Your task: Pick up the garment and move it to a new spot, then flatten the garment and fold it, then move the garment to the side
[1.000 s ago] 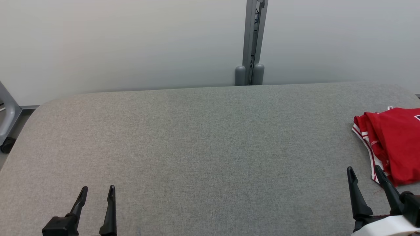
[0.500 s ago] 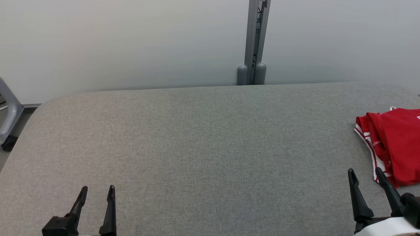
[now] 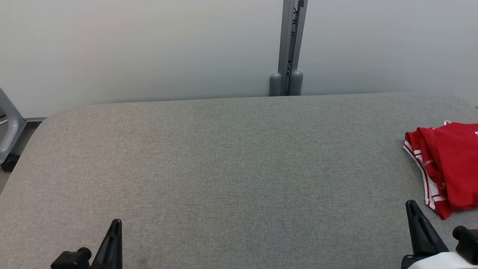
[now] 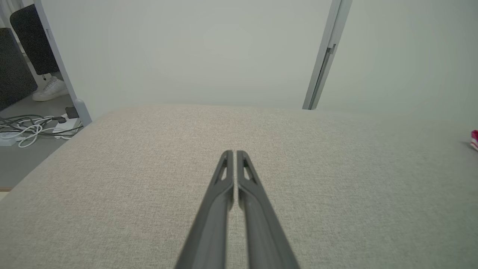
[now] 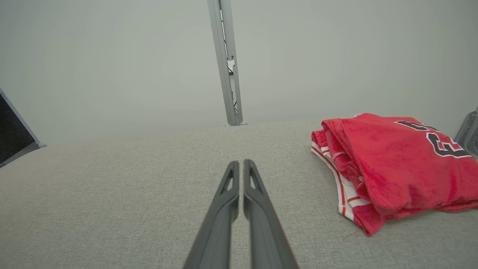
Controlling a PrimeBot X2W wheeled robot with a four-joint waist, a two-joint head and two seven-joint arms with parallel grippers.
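Observation:
The garment [image 3: 448, 164] is a red jersey with white trim, folded into a compact stack at the right side of the grey table [image 3: 231, 160]. In the right wrist view the garment [image 5: 392, 168] lies to the right of my right gripper [image 5: 238, 164], apart from it. My right gripper [image 3: 412, 204] sits low at the lower right, fingers shut together on nothing. My left gripper [image 3: 116, 223] is at the lower left, also shut and empty; in the left wrist view its fingertips [image 4: 235, 154] nearly touch. A red sliver of the garment [image 4: 474, 140] shows at that view's right edge.
A pale partition wall with a grey metal post [image 3: 289, 48] stands behind the table. A grey chair leg [image 3: 7, 138] is off the table's left end. Cables [image 4: 30, 129] and a white shoe [image 4: 50, 89] lie on the floor to the left.
Both grippers have shut from wide open and dropped slightly lower in the head view. The garment has not moved on the table.

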